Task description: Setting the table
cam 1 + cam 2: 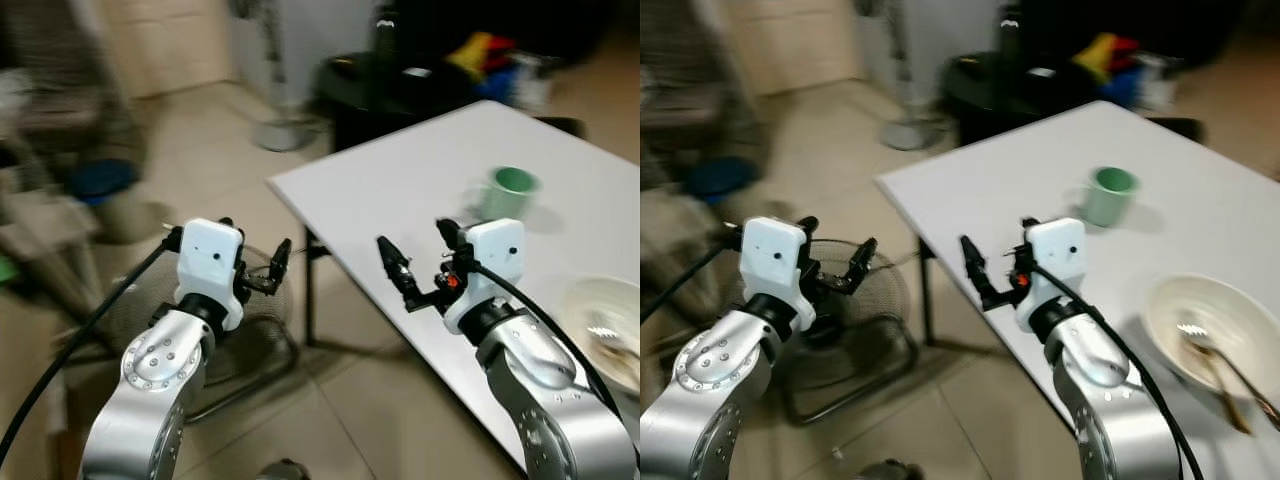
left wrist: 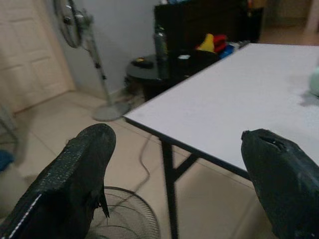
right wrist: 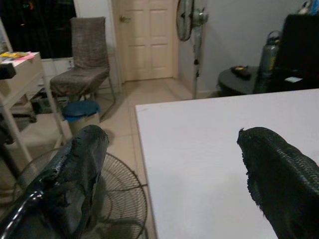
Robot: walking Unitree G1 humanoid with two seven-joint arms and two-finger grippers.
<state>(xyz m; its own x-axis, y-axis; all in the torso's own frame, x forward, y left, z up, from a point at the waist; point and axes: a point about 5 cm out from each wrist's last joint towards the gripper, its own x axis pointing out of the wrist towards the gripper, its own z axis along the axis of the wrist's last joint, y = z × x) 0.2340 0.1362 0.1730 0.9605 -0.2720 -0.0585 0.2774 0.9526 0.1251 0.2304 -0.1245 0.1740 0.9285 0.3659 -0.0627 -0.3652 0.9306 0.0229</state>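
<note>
A white table stands ahead on the right. On it sit a green mug and, nearer me, a white bowl holding a spoon and another utensil. My right gripper hovers open over the table's near left edge, a short way from the mug, with nothing between its fingers. My left gripper is open too, out over the floor to the left of the table corner. The left wrist view looks past open fingers at the table corner.
A fan grille lies on the tiled floor below my left gripper. A standing fan's base and a black round table stand behind the white table. A blue-lidded bin and a chair are further left.
</note>
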